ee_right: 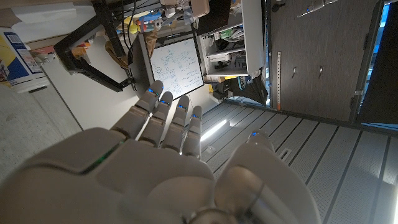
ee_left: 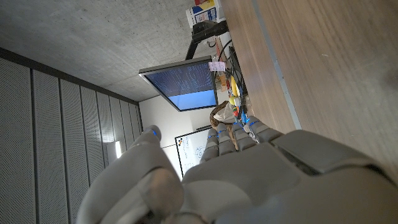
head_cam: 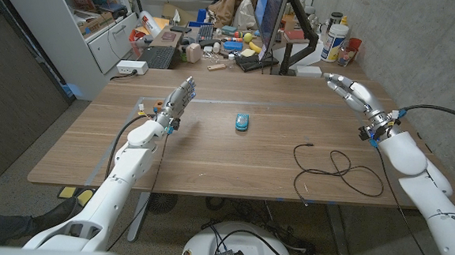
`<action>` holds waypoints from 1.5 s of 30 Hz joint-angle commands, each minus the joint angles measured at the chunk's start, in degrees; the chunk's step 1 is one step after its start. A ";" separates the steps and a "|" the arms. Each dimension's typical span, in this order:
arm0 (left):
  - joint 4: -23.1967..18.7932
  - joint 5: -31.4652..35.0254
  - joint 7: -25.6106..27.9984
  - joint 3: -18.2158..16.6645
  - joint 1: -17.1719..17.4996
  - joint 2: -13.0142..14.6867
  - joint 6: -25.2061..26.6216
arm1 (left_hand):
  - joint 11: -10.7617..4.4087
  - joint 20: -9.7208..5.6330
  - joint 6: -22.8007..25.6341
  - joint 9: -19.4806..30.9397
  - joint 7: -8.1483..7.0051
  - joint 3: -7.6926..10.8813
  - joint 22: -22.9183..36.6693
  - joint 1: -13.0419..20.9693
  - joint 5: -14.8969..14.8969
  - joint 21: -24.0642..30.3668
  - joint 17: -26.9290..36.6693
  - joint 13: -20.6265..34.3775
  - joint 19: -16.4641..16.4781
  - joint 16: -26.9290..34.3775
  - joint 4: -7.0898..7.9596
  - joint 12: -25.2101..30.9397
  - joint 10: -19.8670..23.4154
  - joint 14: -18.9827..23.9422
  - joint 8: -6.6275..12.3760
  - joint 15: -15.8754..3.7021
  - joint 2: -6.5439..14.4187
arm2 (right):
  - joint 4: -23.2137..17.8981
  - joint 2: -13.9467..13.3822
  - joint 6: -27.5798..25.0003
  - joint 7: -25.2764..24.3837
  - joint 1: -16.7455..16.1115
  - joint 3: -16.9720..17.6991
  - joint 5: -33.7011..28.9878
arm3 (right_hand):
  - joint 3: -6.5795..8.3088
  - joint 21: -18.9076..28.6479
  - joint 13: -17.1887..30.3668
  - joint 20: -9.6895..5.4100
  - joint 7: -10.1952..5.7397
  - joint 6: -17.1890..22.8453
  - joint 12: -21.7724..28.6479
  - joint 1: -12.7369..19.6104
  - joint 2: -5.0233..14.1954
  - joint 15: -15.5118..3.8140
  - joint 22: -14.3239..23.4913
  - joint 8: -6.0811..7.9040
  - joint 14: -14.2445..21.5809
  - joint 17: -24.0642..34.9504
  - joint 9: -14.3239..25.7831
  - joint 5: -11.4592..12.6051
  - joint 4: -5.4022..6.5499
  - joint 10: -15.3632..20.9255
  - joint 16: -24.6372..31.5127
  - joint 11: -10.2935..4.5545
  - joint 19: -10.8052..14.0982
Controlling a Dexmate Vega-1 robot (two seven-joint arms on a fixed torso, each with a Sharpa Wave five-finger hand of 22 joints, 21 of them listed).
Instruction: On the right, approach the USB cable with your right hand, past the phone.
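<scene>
A black USB cable (head_cam: 340, 168) lies in loose loops on the right part of the wooden table (head_cam: 234, 155), near the front edge. A small blue phone (head_cam: 243, 122) lies at the table's middle. My right hand (head_cam: 354, 94) is raised over the far right of the table, behind the cable, fingers straight and apart, holding nothing; the right wrist view shows the right hand (ee_right: 168, 162) with its fingers stretched out. My left hand (head_cam: 178, 101) is held up over the left part of the table, fingers extended, empty. The left hand (ee_left: 249, 180) fills the left wrist view's lower part.
Behind the table stands a cluttered desk with a monitor (head_cam: 270, 19), a keyboard (head_cam: 160, 57), bottles (head_cam: 335, 41) and small items. A white shelf unit (head_cam: 99, 21) stands at the back left. Small coloured pieces (head_cam: 156, 106) lie by my left hand.
</scene>
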 commanded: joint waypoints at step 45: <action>0.80 -0.10 -1.62 0.35 -0.77 -0.20 0.61 | -0.21 -0.28 0.16 0.32 0.11 -0.26 0.12 0.82 -0.44 0.04 0.09 0.28 -0.62 0.19 -0.16 0.32 0.07 -0.19 0.21 -0.04 0.37 | -8.60 -1.55 -1.60 -6.83 -8.94 5.54 -18.38 | -0.44 -0.38 0.25 -5.65 -0.79 1.16 0.30 0.03 0.13 -6.54 0.20 0.15 1.53 0.21 0.18 2.04 0.04 1.53 -0.26 -0.54 1.17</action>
